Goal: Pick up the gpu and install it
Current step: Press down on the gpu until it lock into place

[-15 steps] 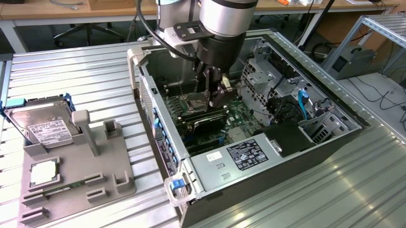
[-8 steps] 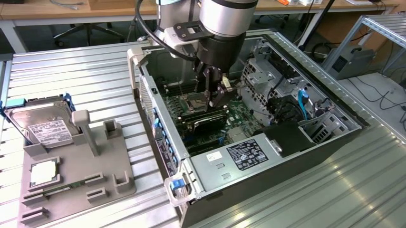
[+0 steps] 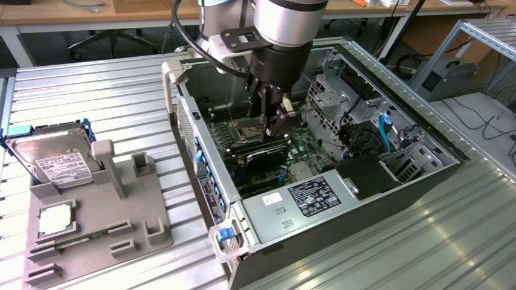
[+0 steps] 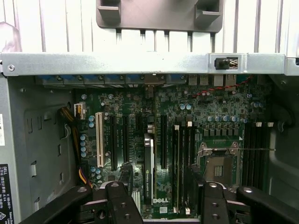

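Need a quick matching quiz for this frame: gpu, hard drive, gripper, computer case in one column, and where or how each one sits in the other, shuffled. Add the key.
Column one:
1. gpu
2. hard drive
3. gripper
4. computer case

Column two:
A. open, reaching down inside the computer case
B. in the grey holder at the exterior view's left
C. lying on its side with the side panel off
D. standing on edge among the slots of the motherboard, under the gripper

Pairs: 1-D, 2-B, 3-A, 4-C
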You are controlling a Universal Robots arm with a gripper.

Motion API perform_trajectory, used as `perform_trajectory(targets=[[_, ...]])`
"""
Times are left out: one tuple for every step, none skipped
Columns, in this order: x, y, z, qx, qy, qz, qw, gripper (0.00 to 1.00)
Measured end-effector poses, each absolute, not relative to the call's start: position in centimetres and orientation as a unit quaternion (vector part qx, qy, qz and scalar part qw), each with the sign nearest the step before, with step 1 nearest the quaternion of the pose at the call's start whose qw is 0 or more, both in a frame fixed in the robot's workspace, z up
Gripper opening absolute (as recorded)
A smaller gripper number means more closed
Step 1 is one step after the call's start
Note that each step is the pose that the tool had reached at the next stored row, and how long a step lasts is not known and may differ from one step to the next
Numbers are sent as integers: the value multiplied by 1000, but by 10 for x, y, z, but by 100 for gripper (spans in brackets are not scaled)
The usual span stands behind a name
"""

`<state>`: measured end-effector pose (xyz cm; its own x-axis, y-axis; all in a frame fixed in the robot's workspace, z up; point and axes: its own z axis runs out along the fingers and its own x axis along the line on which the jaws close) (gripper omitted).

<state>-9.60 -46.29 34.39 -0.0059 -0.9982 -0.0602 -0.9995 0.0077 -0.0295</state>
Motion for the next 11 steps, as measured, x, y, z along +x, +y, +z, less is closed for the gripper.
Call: perform_trajectory(targets=[[-96,-463,344,-704,709,11,32,56],[-96,-463,344,-704,709,11,32,50],[-96,-463,344,-704,709,11,32,44],[-96,-463,344,-704,709,11,32,44],[-96,-463,344,-704,709,11,32,44],[-96,-463,344,-704,709,11,32,38],[-96,-463,344,-704,709,11,32,32],[-96,-463,344,-704,709,11,32,25],[-96,-463,344,-704,709,11,32,20],[-96,-463,344,-704,709,11,32,13],[-96,-463,344,-704,709,11,32,13]])
